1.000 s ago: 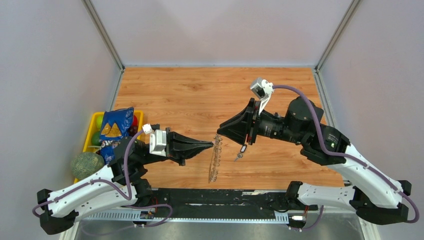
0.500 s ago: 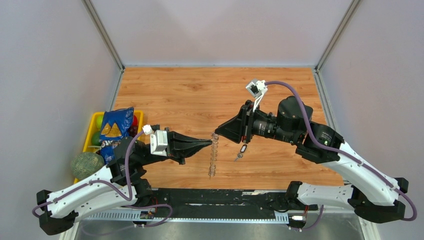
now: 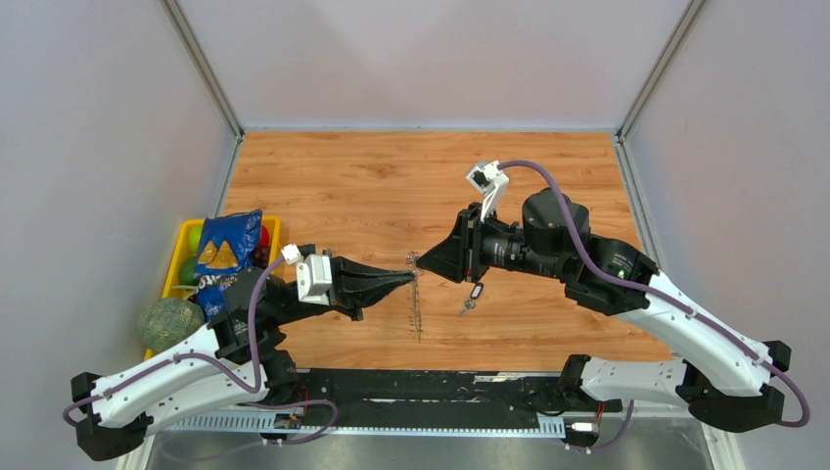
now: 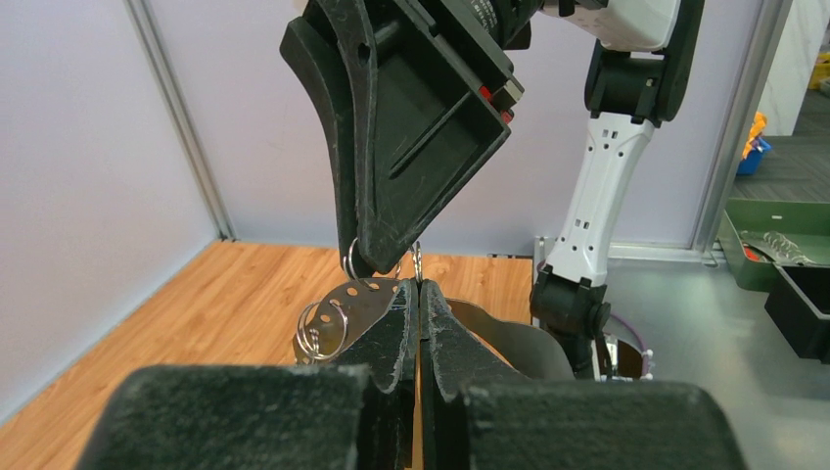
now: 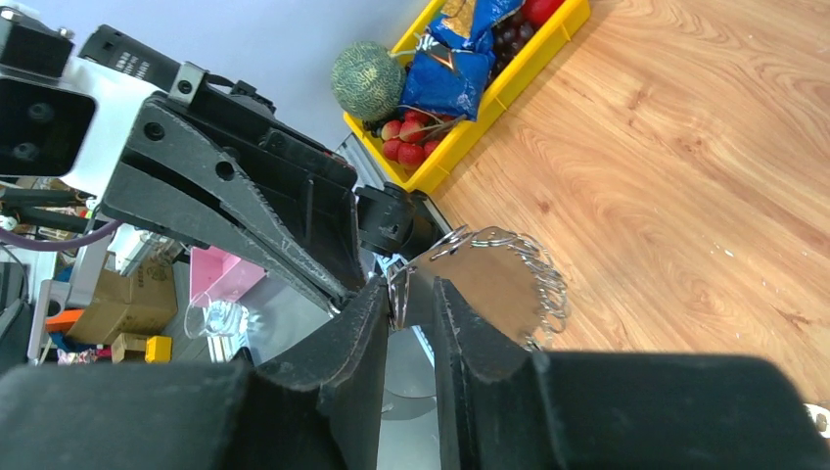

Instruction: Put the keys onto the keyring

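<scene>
Surface: wood table (image 3: 343, 186) between grey walls; a yellow bin (image 3: 182, 245) at its left edge holds a blue bag (image 3: 223, 257) and a melon (image 3: 169, 321).
Left reach: your left arm (image 3: 176, 367) stretches low to the right from its base; the forearm is near level and the wrist points at the table's middle.
Left grip: your left gripper (image 3: 409, 279) has its fingers pressed together with no gap; they pinch the keyring (image 3: 419, 311) by its upper rim, and it hangs edge-on below them in the top view.
Right reach: your right arm (image 3: 685, 318) has its elbow raised and its forearm swung left; the wrist aims at the left gripper, and the two tips nearly meet.
Right grip: your right gripper (image 3: 424, 262) has its fingers a narrow gap apart; in your right wrist view a small ring on the keyring's rim stands in that gap, close to one finger; whether it touches, you cannot tell.
Ring spot: keyring held clear above the table, between the two grippers; small rings fringe its rim.
Loose item: silver key (image 3: 476, 293) with a black-rimmed tag; on the table under the right gripper's body, apart from the keyring.
</scene>
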You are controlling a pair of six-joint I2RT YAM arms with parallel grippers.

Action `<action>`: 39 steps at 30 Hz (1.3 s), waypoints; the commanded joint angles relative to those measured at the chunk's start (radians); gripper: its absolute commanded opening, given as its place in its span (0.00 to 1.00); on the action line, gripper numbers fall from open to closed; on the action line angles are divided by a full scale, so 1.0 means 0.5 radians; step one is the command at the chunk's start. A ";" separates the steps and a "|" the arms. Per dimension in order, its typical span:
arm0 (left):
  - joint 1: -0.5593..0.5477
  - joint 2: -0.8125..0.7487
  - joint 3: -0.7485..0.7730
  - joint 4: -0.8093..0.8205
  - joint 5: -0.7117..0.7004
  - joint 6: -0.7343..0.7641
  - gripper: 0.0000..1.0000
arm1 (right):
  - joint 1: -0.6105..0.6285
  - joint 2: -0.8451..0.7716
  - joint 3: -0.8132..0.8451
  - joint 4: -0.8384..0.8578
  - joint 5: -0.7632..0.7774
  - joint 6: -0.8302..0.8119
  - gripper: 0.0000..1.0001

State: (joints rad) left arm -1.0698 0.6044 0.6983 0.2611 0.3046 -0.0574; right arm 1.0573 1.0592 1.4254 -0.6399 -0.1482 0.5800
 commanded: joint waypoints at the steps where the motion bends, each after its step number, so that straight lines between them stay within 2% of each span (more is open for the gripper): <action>1: 0.007 -0.027 0.006 0.088 -0.017 0.042 0.00 | 0.007 0.016 0.041 -0.052 0.027 0.040 0.24; 8: 0.006 -0.034 0.003 0.075 -0.007 0.055 0.00 | 0.009 0.045 0.123 -0.127 0.080 0.003 0.00; 27: 0.007 -0.197 0.039 -0.135 -0.008 0.108 0.00 | 0.007 0.419 0.612 -0.812 -0.291 -0.572 0.00; 33: 0.007 -0.247 0.053 -0.178 0.049 0.100 0.00 | 0.005 0.491 0.691 -0.959 -0.314 -0.724 0.00; 39: 0.005 -0.264 0.066 -0.225 0.069 0.108 0.00 | 0.006 0.535 0.680 -1.012 -0.466 -0.810 0.00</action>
State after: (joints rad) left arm -1.0698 0.4976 0.6983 0.0799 0.3210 -0.0185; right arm 1.0580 1.3090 1.7481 -1.0523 -0.3321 0.2405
